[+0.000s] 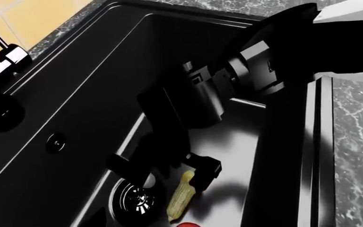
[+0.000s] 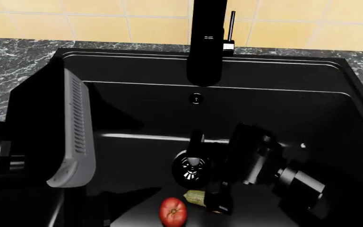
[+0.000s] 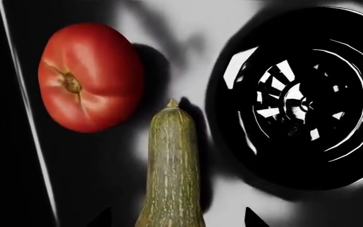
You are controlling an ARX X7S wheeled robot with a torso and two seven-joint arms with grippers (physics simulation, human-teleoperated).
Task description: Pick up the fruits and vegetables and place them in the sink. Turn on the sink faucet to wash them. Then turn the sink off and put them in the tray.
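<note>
Down in the black sink, the right claw hangs just beside the drain, its fingers apart and straddling the squash, though I cannot tell whether they touch it. Only the right wrist view shows the squash close up, its pointed tip near the tomato, which lies on the side away from the drain. The faucet and its lever stand behind the basin in the head and left wrist views. The left claw sits at the left of the head view, its fingers apart; its camera sees the right claw over the squash.
</note>
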